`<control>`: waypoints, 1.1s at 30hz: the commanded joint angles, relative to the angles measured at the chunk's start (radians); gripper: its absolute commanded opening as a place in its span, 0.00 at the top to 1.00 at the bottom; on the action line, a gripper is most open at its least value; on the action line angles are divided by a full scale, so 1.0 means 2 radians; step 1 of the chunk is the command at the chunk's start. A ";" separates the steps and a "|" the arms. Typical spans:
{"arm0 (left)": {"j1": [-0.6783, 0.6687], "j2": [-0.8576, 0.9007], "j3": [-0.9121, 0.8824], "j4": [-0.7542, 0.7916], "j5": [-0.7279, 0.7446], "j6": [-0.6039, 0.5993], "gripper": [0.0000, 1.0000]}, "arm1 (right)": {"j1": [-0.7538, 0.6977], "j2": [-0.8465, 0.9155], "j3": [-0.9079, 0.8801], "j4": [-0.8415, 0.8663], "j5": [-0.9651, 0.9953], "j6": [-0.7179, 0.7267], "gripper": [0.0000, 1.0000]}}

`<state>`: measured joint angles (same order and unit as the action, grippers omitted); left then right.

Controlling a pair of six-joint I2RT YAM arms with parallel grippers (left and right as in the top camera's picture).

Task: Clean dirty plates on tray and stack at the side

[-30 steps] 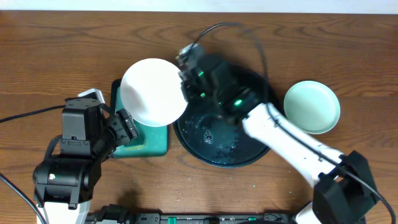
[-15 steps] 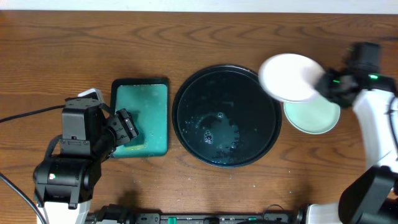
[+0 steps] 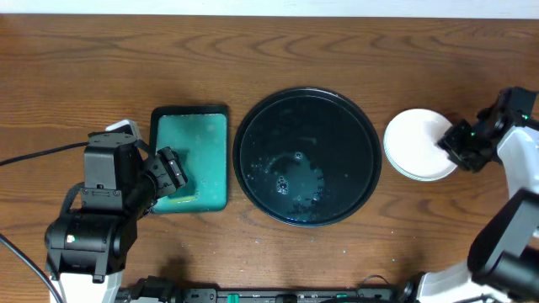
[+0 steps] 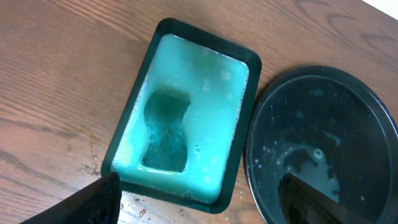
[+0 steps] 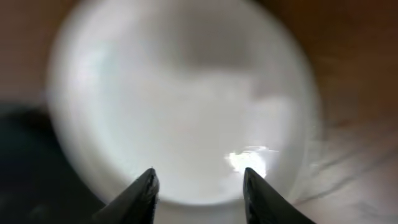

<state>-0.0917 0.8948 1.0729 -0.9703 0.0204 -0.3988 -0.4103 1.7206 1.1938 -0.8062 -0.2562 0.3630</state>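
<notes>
the right fingers (image 5: 140,193) stand apart, gripping nothing. the plates (image 3: 413,143) sit stacked on the table (image 3: 84,67) just beyond their tips, beside the wet black tray (image 3: 320,118). the left fingers (image 4: 93,202) are also spread, with the teal tray (image 3: 190,110) and its sponge (image 4: 165,134) ahead of them.

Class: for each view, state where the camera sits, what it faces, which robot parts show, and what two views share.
Overhead: above the table, facing straight down: black tray, teal tray, plates, left arm, right arm.
Left wrist: on the left arm, facing down at both trays; fingers show.
Right wrist: on the right arm, close over the plates, blurred; fingers show.
Shared: overhead and left wrist see both trays.
</notes>
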 commanded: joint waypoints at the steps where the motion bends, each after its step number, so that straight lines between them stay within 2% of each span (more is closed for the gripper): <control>1: 0.002 0.000 0.008 -0.001 -0.001 0.001 0.19 | 0.047 -0.084 0.004 0.000 -0.079 -0.040 0.56; 5: 0.002 0.000 0.008 -0.001 -0.001 0.001 0.19 | 0.126 -0.164 0.004 -0.003 -0.080 -0.064 0.59; 8: 0.002 0.000 0.008 -0.001 -0.001 0.001 0.19 | 0.200 -0.212 0.004 -0.005 -0.080 -0.110 0.60; 14: 0.002 0.000 0.008 -0.001 -0.001 0.001 0.19 | 0.312 -0.252 0.004 -0.005 -0.084 -0.136 0.57; 17: 0.002 0.000 0.008 -0.001 -0.001 0.001 0.19 | 0.371 -0.255 0.004 -0.003 -0.086 -0.160 0.46; 18: 0.002 0.000 0.008 -0.001 -0.001 0.001 0.19 | 0.388 -0.254 0.004 -0.002 -0.085 -0.163 0.31; 19: 0.002 0.000 0.008 -0.001 -0.001 0.001 0.19 | 0.406 -0.254 0.004 0.003 -0.085 -0.163 0.01; 26: 0.002 0.000 0.008 -0.001 -0.001 0.001 0.19 | 0.458 -0.253 0.004 0.007 -0.085 -0.162 0.01; 33: 0.002 0.000 0.008 -0.001 -0.001 0.001 0.19 | 0.439 -0.269 0.004 -0.042 -0.046 -0.179 0.01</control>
<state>-0.0917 0.8948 1.0729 -0.9695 0.0204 -0.3985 0.4946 1.2217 1.1946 -0.8867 -0.3946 0.0429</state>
